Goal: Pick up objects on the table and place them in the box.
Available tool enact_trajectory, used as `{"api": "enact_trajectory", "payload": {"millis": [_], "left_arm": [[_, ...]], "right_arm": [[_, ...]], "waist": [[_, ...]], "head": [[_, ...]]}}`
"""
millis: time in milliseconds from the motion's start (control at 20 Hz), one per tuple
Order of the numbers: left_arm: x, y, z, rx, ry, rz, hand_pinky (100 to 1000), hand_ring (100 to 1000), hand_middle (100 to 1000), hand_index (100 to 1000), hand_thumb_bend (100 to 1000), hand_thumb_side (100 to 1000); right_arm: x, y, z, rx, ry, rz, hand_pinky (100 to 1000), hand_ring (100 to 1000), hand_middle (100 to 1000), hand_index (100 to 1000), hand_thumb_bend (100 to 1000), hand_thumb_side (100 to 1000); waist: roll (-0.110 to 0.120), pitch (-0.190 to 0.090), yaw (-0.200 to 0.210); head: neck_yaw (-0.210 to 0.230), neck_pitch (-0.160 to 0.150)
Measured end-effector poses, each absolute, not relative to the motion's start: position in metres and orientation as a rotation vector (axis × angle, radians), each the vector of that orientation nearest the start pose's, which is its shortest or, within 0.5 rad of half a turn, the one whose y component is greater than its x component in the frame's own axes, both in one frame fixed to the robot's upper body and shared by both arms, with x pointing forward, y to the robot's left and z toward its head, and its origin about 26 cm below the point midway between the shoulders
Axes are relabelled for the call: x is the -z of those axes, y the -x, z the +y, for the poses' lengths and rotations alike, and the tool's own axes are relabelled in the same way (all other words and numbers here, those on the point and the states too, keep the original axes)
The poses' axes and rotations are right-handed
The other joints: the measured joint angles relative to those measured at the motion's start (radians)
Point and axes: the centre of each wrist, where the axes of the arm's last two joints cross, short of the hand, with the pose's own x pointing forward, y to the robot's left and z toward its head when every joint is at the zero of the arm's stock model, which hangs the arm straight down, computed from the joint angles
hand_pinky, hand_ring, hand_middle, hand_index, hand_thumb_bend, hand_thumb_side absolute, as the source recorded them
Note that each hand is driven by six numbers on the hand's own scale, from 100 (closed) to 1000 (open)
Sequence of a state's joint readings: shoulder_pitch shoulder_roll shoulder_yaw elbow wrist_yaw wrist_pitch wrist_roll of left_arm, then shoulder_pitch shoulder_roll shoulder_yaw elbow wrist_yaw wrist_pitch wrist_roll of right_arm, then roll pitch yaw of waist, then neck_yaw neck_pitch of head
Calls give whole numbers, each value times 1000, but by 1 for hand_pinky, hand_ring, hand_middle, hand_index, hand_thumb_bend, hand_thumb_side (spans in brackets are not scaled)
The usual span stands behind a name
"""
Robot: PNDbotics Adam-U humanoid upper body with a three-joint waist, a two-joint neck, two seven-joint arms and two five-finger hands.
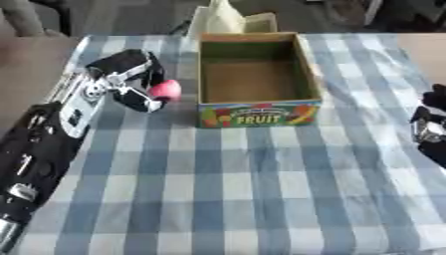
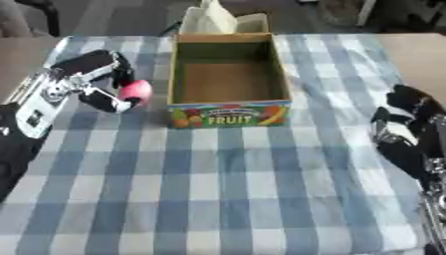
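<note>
- My left hand (image 1: pixel 131 82) sits in the upper left of the frame, fingers curled round a pink round object (image 1: pixel 166 90).
- The pink object shows at the right edge of the curled fingers (image 1: pixel 139 97), just left of the box (image 1: pixel 258 115), outside its wall.
- It looks rounded; I cannot tell a long axis or which way it points.
- The box stands open-topped at upper centre on the checked tablecloth (image 1: pixel 235 189), "FRUIT" side nearest me.
- My right hand (image 2: pixel 405 132) rests at the right edge; I cannot tell its finger state.
</note>
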State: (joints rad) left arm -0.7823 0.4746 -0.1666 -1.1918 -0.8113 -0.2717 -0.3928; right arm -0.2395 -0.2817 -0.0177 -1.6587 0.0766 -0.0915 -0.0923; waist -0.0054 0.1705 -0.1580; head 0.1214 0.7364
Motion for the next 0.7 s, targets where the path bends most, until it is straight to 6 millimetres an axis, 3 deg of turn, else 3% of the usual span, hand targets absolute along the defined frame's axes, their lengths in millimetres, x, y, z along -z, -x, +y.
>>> {"api": "enact_trajectory", "payload": {"millis": [350, 550, 700], "left_arm": [[-215, -443, 269, 1577, -848, -1662, 607, 428, 406, 483, 336, 100], [-247, -449, 240, 1563, -899, -1787, 607, 432, 411, 487, 355, 100], [-250, -456, 220, 1566, -906, -1822, 606, 432, 410, 486, 353, 100]], "right_arm": [[-98, -330, -286, -246, 309, -1984, 735, 819, 727, 828, 100, 100], [-97, -330, -285, -254, 300, -1981, 735, 819, 727, 828, 100, 100], [-97, -330, -284, -258, 291, -1981, 735, 819, 727, 828, 100, 100]], "waist": [[-1, -6, -7], [-3, -11, -15], [-4, -11, -22]], "head": [[4, 0], [10, 0], [14, 0]]}}
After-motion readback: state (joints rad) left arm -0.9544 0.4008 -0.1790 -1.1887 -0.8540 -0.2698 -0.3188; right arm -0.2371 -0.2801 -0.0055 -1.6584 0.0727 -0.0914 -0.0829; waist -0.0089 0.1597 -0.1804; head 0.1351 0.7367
